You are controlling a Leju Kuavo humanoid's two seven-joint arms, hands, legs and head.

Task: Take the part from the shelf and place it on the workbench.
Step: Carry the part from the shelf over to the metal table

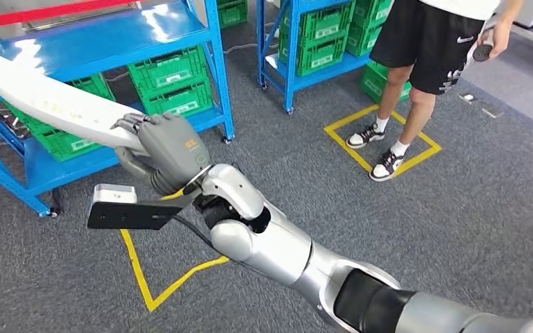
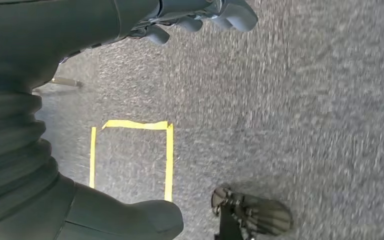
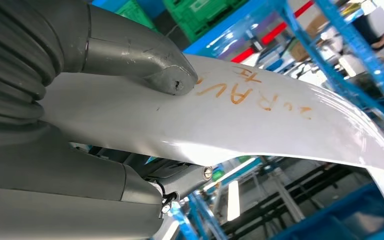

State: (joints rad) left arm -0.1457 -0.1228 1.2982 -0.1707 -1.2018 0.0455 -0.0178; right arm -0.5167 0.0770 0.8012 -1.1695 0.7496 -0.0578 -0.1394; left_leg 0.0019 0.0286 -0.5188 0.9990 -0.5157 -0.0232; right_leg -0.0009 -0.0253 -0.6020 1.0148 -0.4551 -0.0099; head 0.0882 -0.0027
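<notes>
Grey carpet [image 1: 458, 208] with yellow tape squares [image 1: 149, 291] covers the floor, and blue racks [image 1: 208, 62] stand along the far side. On the left, the long white curved part [image 1: 48, 104] is held up in the air in front of the rack, clear of its shelves, its near end grasped by the right hand [image 1: 163, 142]: fingers lie over the top edge, and in the right wrist view the thumb [image 3: 145, 65] presses on the part's glossy face. Orange handwriting [image 3: 250, 92] runs along that face, though I cannot read it. Green crates [image 1: 173, 83] sit on the rack's lower shelves, and more fill the second rack [image 1: 319, 35] further right; their contents are hidden. A person [image 1: 423, 55] in black shorts stands on a taped square at the right, holding a small dark object [image 1: 484, 52]. In the left wrist view the left hand [image 2: 195, 20] hangs over the carpet, fingers loosely curled around nothing.
</notes>
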